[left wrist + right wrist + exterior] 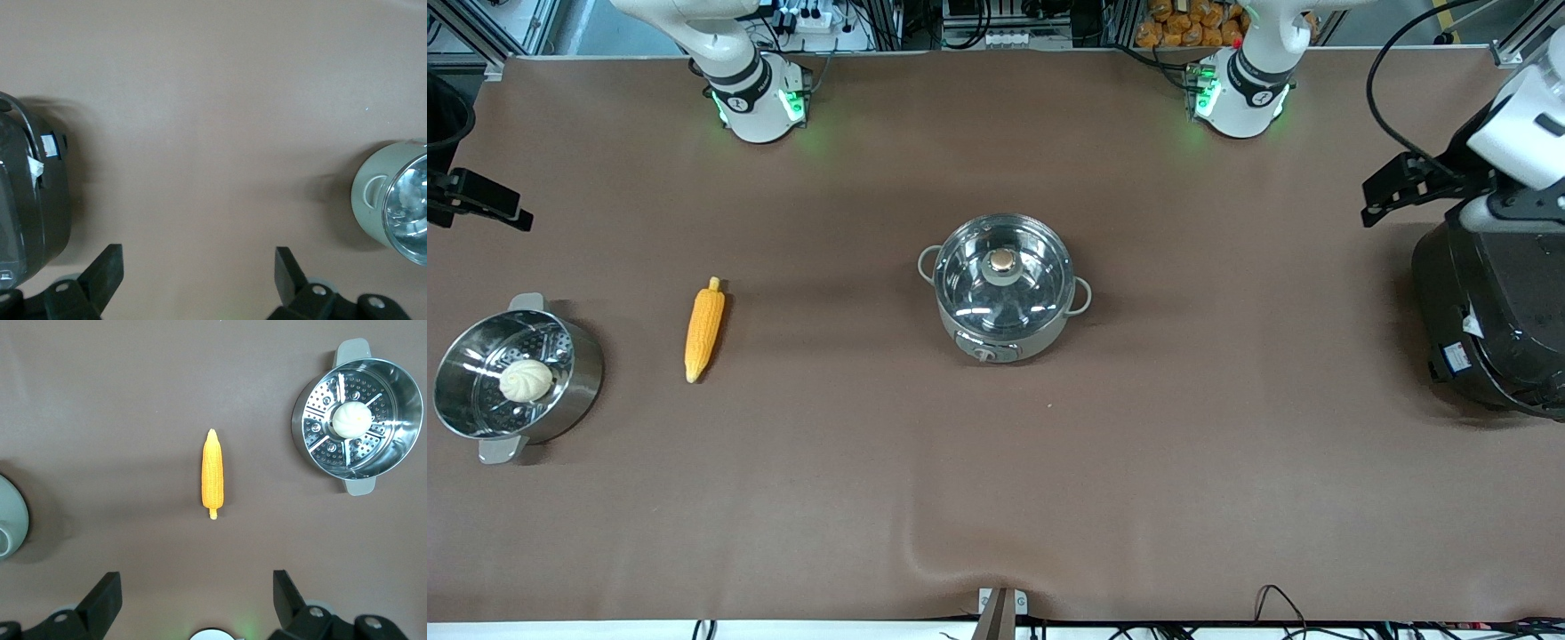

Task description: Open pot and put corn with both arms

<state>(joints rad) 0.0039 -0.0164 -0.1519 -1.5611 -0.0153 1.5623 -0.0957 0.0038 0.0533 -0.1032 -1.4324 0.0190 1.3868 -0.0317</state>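
Note:
The grey pot [1005, 307] stands mid-table, its glass lid [1005, 276] with a tan knob [1002, 260] in place. The yellow corn [704, 329] lies flat on the mat toward the right arm's end, apart from the pot. In the right wrist view the corn [213, 480] lies well clear of my right gripper [197, 590], which is open and empty, raised over the mat [516, 213]. My left gripper [199, 267] is also open and empty, held high [1368, 204] between the pot [393, 200] and the rice cooker.
A steel steamer pot [569, 391] with a white bun [526, 380] in it stands at the right arm's end, beside the corn. A big black rice cooker [1494, 311] stands at the left arm's end. The brown mat [996, 498] covers the table.

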